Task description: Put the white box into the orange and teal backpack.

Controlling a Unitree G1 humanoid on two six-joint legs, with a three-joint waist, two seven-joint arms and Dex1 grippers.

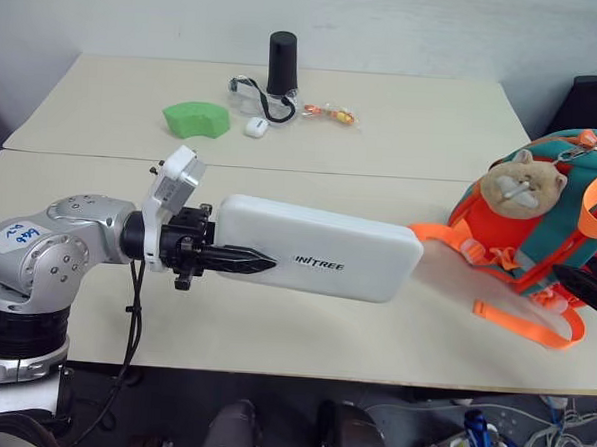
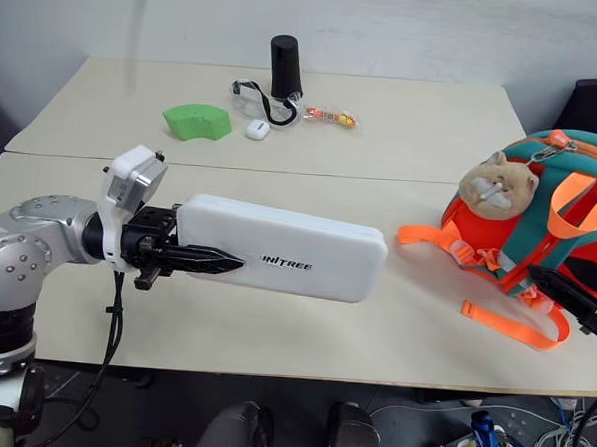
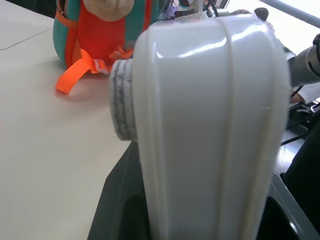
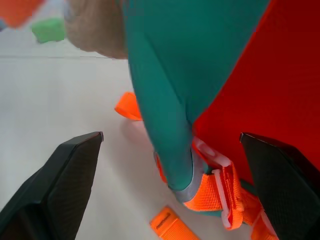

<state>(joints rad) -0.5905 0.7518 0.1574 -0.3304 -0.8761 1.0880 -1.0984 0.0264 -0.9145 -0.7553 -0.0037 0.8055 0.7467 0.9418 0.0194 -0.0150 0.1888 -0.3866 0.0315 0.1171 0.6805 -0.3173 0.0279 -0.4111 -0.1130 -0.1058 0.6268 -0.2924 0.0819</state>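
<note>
white box [image 1: 322, 250], a long rigid plastic case lettered "unitree", is held level above the bench [image 1: 273, 327] by the left tool [image 1: 238, 260], whose black fingers pinch one short end while the far end points at the orange and teal backpack [image 1: 548, 232]. smooth and glossy, it looks light but slippery, and an end grip leaves much of its length unsupported; a hold nearer the middle would likely be steadier. the backpack stands on the bench to the right, a plush hamster [image 1: 522, 183] on its front and orange straps [image 1: 519, 323] trailing; no open compartment is visible, so its contents cannot be told. the right tool [image 4: 175, 190] sits just beside the backpack's lower side, fingers spread wide and holding nothing.
</note>
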